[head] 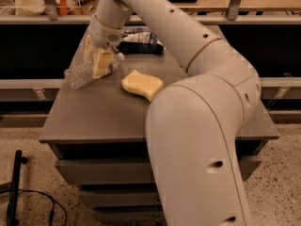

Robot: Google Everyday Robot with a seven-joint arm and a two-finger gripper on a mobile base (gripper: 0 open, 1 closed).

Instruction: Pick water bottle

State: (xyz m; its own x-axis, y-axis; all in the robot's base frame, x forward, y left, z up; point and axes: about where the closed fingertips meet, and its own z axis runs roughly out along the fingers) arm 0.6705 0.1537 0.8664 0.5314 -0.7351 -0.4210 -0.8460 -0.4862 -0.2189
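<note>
Cream plastic pincer (95, 61) at clear ribbed plastic water bottle (77, 76) on matt table (103, 114)

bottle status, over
Gripper down on the bottle. Bottle lying on its side, not lifted. Sponge to its right, apart, not in the way.

The white arm (197, 126) arches from the lower right up to the upper left, its gripper (97, 64) pointing downward there.
</note>
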